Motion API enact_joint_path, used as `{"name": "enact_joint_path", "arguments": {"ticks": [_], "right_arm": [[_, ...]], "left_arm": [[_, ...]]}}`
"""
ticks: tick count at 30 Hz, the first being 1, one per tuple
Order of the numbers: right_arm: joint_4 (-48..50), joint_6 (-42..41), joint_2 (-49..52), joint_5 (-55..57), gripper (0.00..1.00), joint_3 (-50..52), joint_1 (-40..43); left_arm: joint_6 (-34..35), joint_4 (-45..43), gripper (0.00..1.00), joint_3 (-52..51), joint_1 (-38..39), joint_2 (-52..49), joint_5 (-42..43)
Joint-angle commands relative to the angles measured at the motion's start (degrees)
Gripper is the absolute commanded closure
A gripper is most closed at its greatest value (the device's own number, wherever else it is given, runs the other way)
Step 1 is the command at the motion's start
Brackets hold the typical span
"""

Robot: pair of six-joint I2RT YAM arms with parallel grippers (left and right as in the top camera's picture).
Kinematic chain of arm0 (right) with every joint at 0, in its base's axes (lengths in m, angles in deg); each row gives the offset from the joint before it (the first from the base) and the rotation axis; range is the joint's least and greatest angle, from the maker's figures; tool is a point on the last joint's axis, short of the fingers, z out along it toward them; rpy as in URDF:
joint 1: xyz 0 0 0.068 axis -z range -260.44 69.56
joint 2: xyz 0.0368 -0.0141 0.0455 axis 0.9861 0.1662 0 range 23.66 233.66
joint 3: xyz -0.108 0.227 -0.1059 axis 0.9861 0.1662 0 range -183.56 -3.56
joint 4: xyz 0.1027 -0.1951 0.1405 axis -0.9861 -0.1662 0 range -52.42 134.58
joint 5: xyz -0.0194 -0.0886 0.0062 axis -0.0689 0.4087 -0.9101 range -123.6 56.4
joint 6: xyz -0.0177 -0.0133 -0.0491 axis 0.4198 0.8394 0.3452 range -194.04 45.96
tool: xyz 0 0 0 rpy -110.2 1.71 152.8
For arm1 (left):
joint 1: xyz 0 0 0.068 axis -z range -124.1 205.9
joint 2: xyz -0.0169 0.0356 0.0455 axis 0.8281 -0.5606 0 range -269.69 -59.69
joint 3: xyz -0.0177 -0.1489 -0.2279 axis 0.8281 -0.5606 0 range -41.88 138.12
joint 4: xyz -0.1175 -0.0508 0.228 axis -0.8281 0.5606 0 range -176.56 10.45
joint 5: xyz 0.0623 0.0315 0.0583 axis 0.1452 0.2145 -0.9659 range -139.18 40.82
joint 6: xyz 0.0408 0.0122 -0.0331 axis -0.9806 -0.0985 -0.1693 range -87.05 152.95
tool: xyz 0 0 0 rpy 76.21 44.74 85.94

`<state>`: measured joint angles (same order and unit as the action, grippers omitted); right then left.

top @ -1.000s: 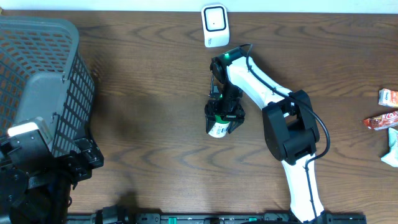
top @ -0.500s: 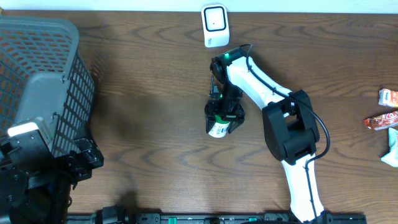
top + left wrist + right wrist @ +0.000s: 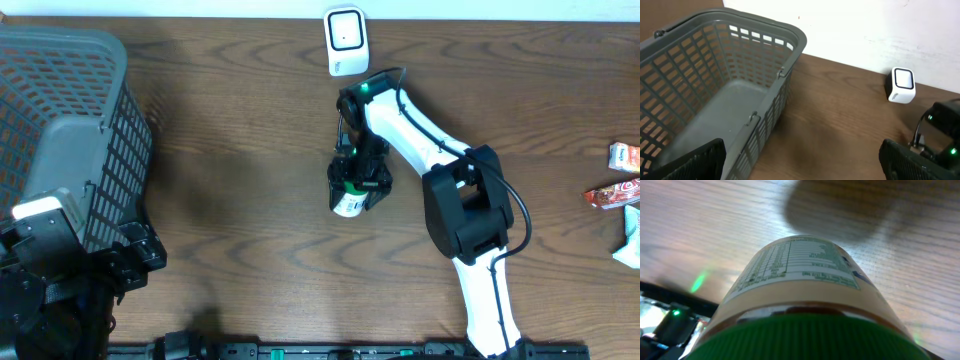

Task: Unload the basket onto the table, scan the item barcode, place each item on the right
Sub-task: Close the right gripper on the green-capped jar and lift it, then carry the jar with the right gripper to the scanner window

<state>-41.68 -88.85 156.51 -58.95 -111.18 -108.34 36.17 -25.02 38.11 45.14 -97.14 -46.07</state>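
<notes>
**Overhead.** The right gripper (image 3: pixel 352 188) has its jaws partly spread and clamped on the cylindrical jar with a ribbed green lid and pale printed label (image 3: pixel 347 208). The jar sits over the middle of the brown wooden table (image 3: pixel 220 150), well apart from the small white box-shaped barcode scanner (image 3: pixel 344 41) at the far edge. We judge the step to be presentation: we carry the jar toward the scanner window.

**Left wrist.** The left gripper (image 3: pixel 802 167) stands spread wide and holds nothing, beside the grey plastic mesh basket (image 3: pixel 790 35). We leave it out of the path.

**Right wrist.** The lid and a nutrition table fill the view (no barcode shows here). We carry the jar over the table, and we hold the grip firm.
</notes>
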Motion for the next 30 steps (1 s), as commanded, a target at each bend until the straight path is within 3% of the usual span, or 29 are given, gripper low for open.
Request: {"name": "enact_joint_path", "arguments": {"ticks": [1, 9, 15, 19, 23, 30], "right_arm": [[-4.07, 0.09, -0.96, -0.68, 0.47, -10.78, 0.07], [-10.82, 0.48, -1.42, 0.04, 0.47, -30.62, -0.81], [-8.59, -2.08, -1.49, 13.14, 0.47, -37.68, -2.10], [-1.14, -2.05, -1.49, 26.27, 0.52, -37.51, -3.63], [9.35, -1.84, -1.49, 38.21, 0.50, -35.67, -5.27], [24.59, -1.92, -1.49, 39.82, 0.48, -30.25, -5.81]], "left_arm": [[0.50, -0.02, 0.02, -0.07, 0.20, 0.11, 0.55], [0.50, -0.02, 0.02, -0.07, 0.20, 0.11, 0.55], [0.50, -0.02, 0.02, -0.07, 0.20, 0.11, 0.55], [0.50, -0.02, 0.02, -0.07, 0.20, 0.11, 0.55], [0.50, -0.02, 0.02, -0.07, 0.20, 0.11, 0.55], [0.50, -0.02, 0.02, -0.07, 0.20, 0.11, 0.55]]}}
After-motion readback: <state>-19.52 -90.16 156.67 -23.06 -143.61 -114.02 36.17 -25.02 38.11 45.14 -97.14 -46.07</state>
